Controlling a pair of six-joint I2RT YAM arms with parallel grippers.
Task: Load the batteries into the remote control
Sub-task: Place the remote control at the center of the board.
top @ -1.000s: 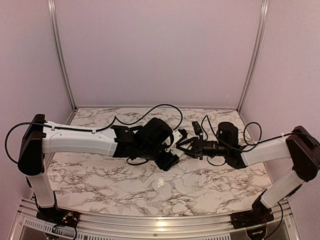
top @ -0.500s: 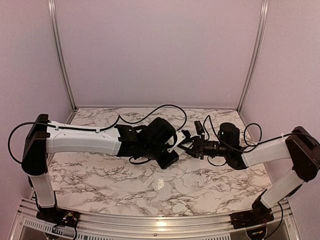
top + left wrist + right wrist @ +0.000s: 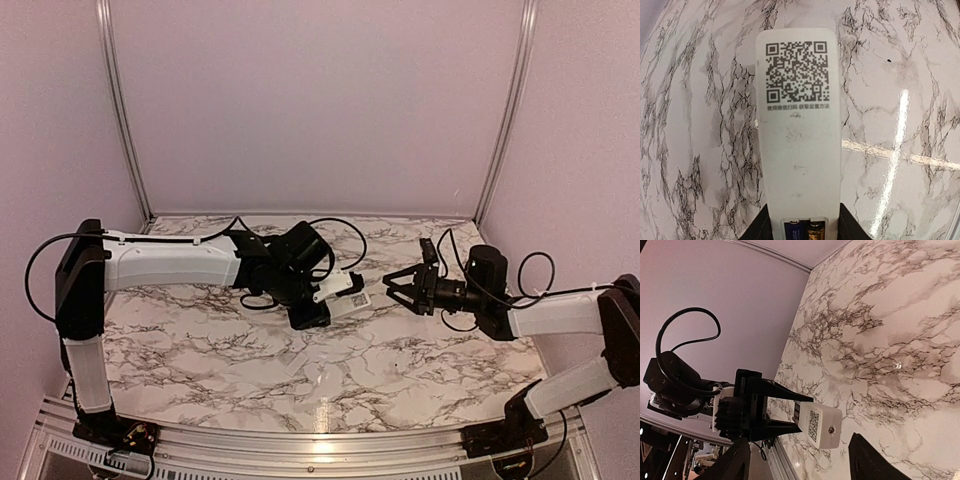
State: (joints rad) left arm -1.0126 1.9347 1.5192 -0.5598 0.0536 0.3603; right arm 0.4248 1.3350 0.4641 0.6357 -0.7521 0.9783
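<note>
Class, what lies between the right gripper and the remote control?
Nothing. In the top view, only bare marble table shows between the open right gripper and the free end of the remote control; the right wrist view agrees.

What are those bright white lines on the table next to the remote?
Left wrist view: glare off the shiny table beside the remote control. Top external view: a small bright patch near the front edge. Right wrist view: only a tiny sparkle.

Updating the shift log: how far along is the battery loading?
Done: two batteries sit in the open recess of the remote control. In hand: the left gripper clamps it; the right gripper is open, apart from it. Left: closing the recess.
</note>
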